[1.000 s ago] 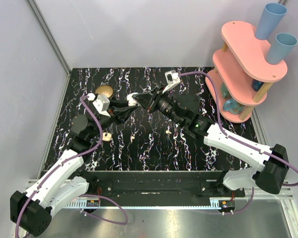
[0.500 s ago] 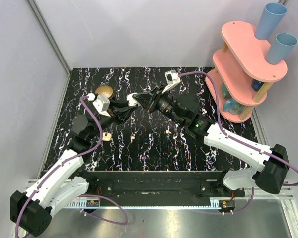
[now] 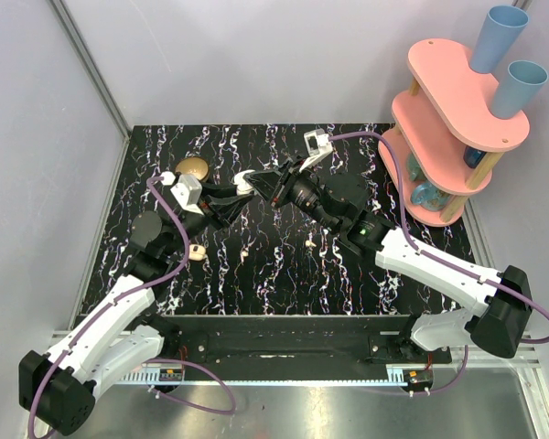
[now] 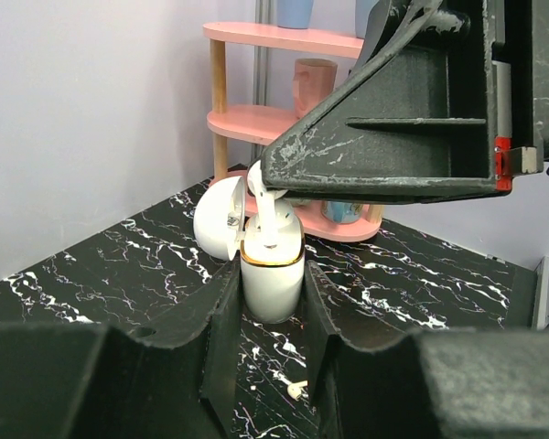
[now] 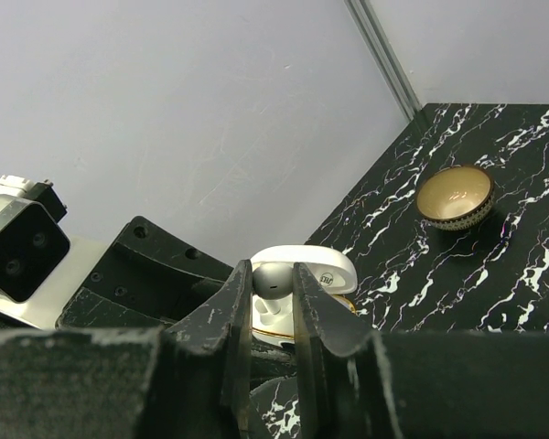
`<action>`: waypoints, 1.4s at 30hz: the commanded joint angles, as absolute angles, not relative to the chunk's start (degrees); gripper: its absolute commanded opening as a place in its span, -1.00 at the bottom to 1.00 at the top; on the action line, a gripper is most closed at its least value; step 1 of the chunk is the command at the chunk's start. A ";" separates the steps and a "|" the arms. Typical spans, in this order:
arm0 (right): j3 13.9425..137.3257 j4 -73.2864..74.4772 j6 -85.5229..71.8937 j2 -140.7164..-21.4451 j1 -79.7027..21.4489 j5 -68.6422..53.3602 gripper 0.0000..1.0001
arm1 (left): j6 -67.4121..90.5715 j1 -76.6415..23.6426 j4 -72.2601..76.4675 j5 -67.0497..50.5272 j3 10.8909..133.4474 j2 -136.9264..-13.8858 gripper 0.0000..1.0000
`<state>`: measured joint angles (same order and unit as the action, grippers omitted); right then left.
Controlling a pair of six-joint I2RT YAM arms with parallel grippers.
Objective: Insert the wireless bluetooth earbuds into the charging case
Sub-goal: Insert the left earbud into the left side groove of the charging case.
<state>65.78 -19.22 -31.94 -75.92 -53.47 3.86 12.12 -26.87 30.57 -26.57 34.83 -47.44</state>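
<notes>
The white charging case [image 4: 273, 279] is held off the table with its lid [image 4: 215, 224] swung open to the left; my left gripper [image 4: 271, 276] is shut on its body. In the right wrist view my right gripper [image 5: 273, 285] is shut on one white earbud [image 5: 274, 278], stem pointing down at the case's open mouth [image 5: 322, 274]. The left wrist view shows that earbud [image 4: 263, 208] hanging from the right fingers [image 4: 393, 137] into the opening. From above, both grippers meet at the case [image 3: 244, 183]. A second earbud [image 3: 309, 244] lies on the black marbled table [image 3: 284, 274].
A brass-coloured bowl [image 3: 191, 168] stands at the back left, behind the left gripper. A pink tiered shelf [image 3: 453, 128] with two blue cups stands at the back right. Grey walls close the table's left and far sides.
</notes>
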 commanded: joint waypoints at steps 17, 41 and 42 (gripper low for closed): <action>67.24 -22.68 -31.02 -73.47 -53.96 6.07 -1.00 | 12.83 -27.07 35.33 -24.87 35.42 -47.55 -1.00; 68.47 -21.80 -32.17 -76.73 -53.96 3.61 -1.00 | 12.92 -27.51 35.42 -24.35 35.68 -48.34 -1.00; 68.47 -21.80 -32.17 -76.82 -53.96 3.60 -1.00 | 12.92 -27.51 35.42 -24.35 35.68 -48.34 -1.00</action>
